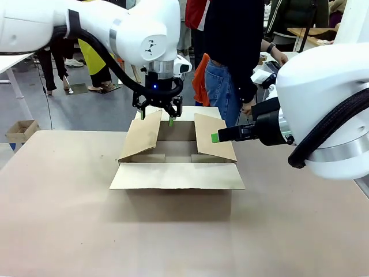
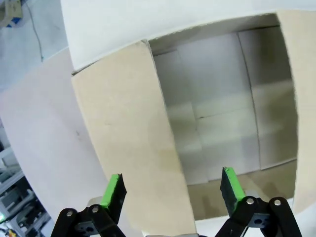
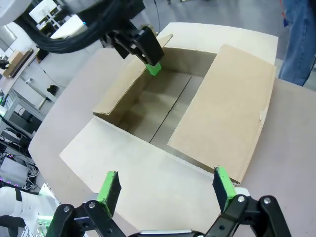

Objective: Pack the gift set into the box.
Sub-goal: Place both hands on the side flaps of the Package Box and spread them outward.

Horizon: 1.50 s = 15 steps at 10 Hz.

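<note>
The box (image 1: 176, 176) sits mid-table with its front flap laid flat toward me and its far flap folded outward. Its side flaps stand slanted and its inside (image 2: 222, 108) is bare. My left gripper (image 1: 157, 118) hangs open over the far left corner. In the left wrist view the left flap (image 2: 128, 128) runs up between the fingertips (image 2: 112, 190) of this gripper (image 2: 172, 190), apart from both. My right gripper (image 1: 214, 138) is open beside the right flap (image 3: 227, 108), with nothing between the fingers of this gripper (image 3: 166, 190). The gift set is out of view.
A person in a dark top and jeans (image 1: 230, 63) stands at the far edge, just behind the box. The brown table top (image 1: 69, 219) stretches wide in front of the box. A small cardboard box (image 1: 20, 130) lies on the floor far left.
</note>
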Each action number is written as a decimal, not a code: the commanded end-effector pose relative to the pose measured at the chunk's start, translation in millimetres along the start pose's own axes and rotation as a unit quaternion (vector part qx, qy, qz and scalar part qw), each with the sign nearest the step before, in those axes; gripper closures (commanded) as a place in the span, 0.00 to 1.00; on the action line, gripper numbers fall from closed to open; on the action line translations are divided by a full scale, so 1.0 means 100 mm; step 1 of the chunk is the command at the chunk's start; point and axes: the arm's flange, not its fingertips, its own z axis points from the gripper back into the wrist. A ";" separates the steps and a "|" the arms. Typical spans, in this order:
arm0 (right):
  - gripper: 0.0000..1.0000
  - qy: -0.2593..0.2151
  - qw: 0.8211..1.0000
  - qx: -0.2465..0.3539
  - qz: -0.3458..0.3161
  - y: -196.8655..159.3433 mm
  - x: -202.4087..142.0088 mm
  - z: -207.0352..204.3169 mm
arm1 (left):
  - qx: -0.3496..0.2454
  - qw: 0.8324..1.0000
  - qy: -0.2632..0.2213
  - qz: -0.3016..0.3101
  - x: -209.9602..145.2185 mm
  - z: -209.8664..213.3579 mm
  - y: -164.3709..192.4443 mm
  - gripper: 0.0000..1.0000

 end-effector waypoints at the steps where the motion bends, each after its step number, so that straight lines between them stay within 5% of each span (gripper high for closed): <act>1: 0.00 -0.004 1.000 -0.007 -0.008 0.03 0.01 0.02 | 0.035 0.999 0.016 0.021 0.14 -0.14 -0.03 0.00; 5: 0.00 -0.004 1.000 -0.007 -0.008 0.03 0.01 0.02 | 0.103 0.993 0.049 0.029 -0.04 -0.39 0.03 0.00; 15: 0.00 -0.004 1.000 -0.007 -0.008 0.03 0.01 0.02 | 0.122 0.987 -0.025 0.098 -0.49 0.05 0.69 0.00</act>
